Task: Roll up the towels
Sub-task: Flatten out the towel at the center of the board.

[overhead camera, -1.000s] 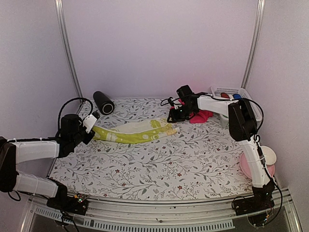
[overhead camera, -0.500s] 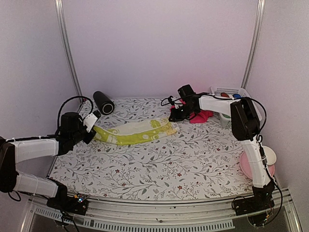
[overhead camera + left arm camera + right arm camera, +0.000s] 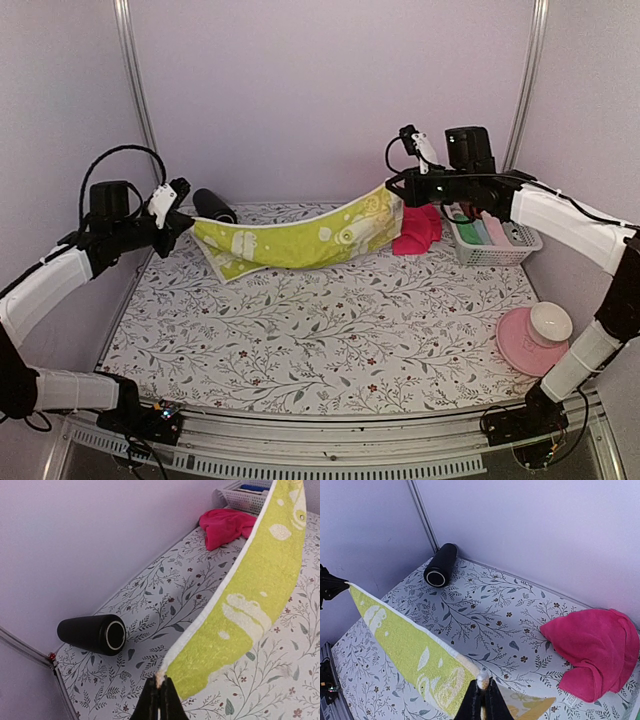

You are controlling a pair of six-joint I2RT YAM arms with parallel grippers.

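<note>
Your yellow-green terry towel (image 3: 300, 235) is light and limp, sagging in mid-air from just in front of the black cylinder (image 3: 213, 207) rightwards; I judge it best held by its hems. The left gripper (image 3: 159, 692) and right gripper (image 3: 482, 687) are each pinched tight on one end's edge. A crumpled hot pink towel (image 3: 418, 232) lies well right of the cylinder, by a white plastic basket (image 3: 500, 245).

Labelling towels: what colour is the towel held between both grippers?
Yellow-green towel with white blotchy shapes, white edge; best in left wrist view.
</note>
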